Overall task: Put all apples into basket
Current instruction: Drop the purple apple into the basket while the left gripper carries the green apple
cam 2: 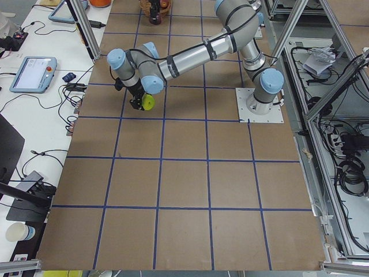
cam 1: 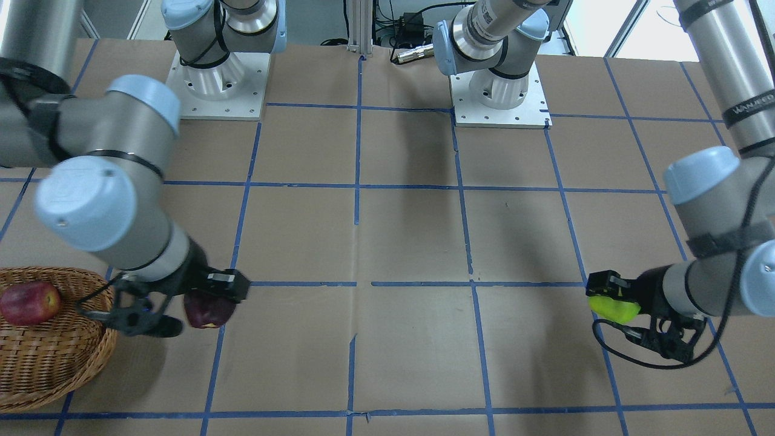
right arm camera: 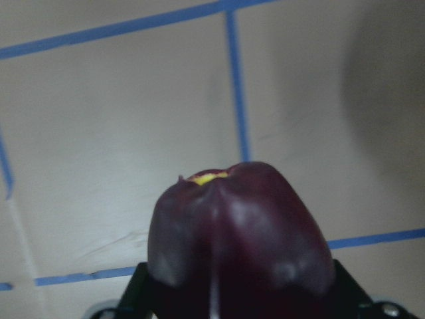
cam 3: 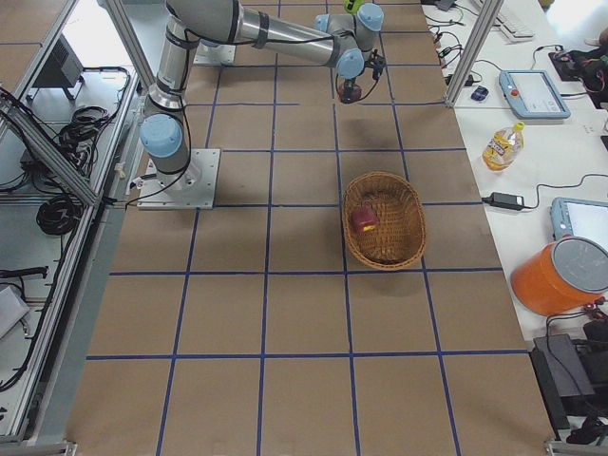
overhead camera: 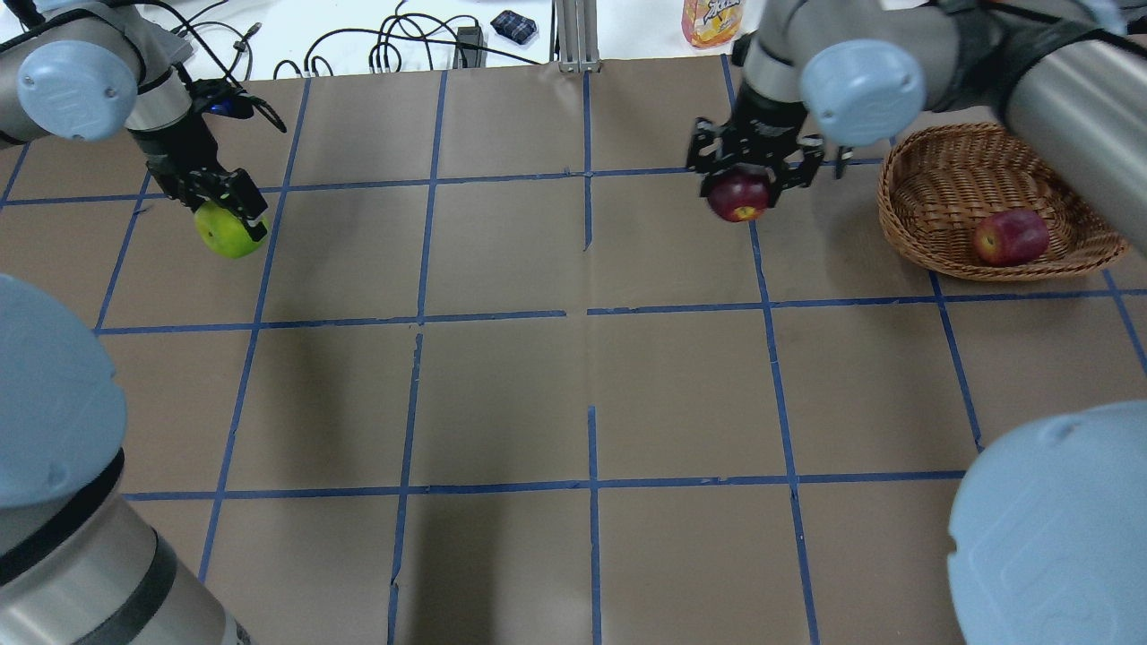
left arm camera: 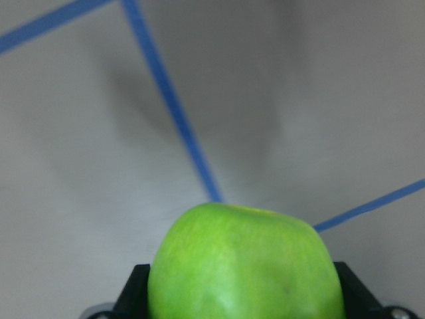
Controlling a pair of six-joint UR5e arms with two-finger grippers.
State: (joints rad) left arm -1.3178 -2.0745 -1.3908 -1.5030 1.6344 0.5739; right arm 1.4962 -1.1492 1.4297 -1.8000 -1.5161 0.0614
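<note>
My left gripper point(overhead camera: 226, 208) is shut on the bright green apple point(overhead camera: 230, 230), held above the table's far left; the wrist view shows that apple point(left arm camera: 246, 266) between the fingers. My right gripper point(overhead camera: 745, 177) is shut on the dark maroon apple point(overhead camera: 739, 196), lifted over the table a little to the left of the wicker basket point(overhead camera: 941, 161). From the right wrist the maroon apple point(right arm camera: 239, 232) fills the lower frame. A red apple point(overhead camera: 1011, 236) lies inside the basket. The front view shows the basket point(cam 1: 60, 357), the red apple point(cam 1: 30, 301) and the maroon apple point(cam 1: 209, 310).
The brown table carries a grid of blue tape. A juice bottle point(overhead camera: 712, 18) and cables lie beyond the far edge. The two arm bases point(cam 1: 221, 85) stand at the robot's side. An orange bucket point(cam 3: 560, 275) and tablets sit on a side bench.
</note>
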